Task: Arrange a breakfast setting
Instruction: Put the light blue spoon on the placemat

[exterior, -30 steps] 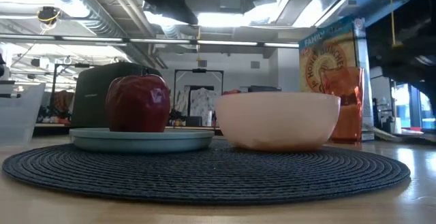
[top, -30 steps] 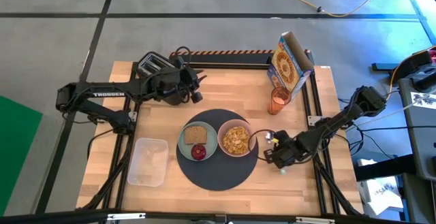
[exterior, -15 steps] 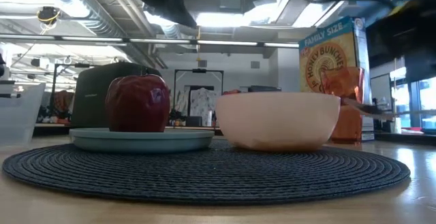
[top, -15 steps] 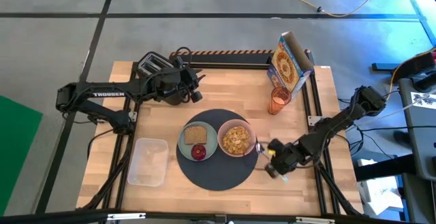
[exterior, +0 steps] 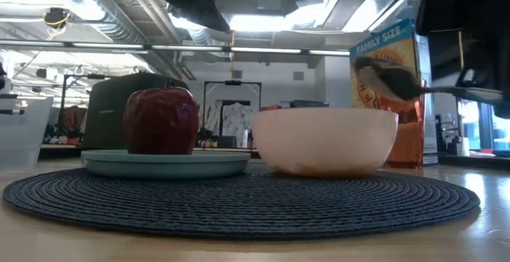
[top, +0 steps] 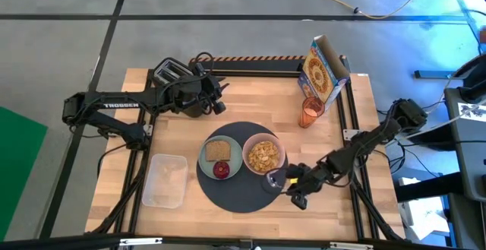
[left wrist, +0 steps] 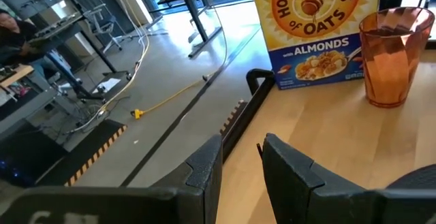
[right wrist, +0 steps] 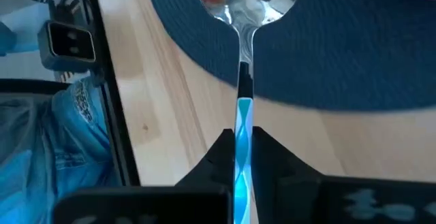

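The wooden table (top: 182, 132) carried the setting at its centre, and the chief change over the last second lay with the right arm; its right gripper (top: 295, 190), which had hung off the mat's right edge beside the table frame, had swung in toward the near-right rim of the mat, jaws clenched on the handle of the spoon (right wrist: 243, 20), so that the spoon's bowl now hung over the dark weave just beside the pink bowl; in the low view the spoon showed raised above the bowl's rim, not yet laid down; I judged the spoon the last piece still to be placed, everything else already sitting in its spot. The left arm had not stirred; the left gripper (left wrist: 238, 166) waited near the black toaster (top: 168, 71) at the back left, its fingers a little apart and grasping nothing. By count, largest first: one cereal box (top: 323, 69) at the back right; one clear tub (top: 165, 180) at the front left; one round grey mat (top: 235, 193); one pale green plate (top: 230, 159) on the mat's left half, touching one pink bowl (top: 263, 156) of cereal to its right; one orange cup (top: 310, 112) off the mat, before the box; one toast slice (top: 218, 150) and one small red fruit (top: 221, 170), both on the plate; one spoon.
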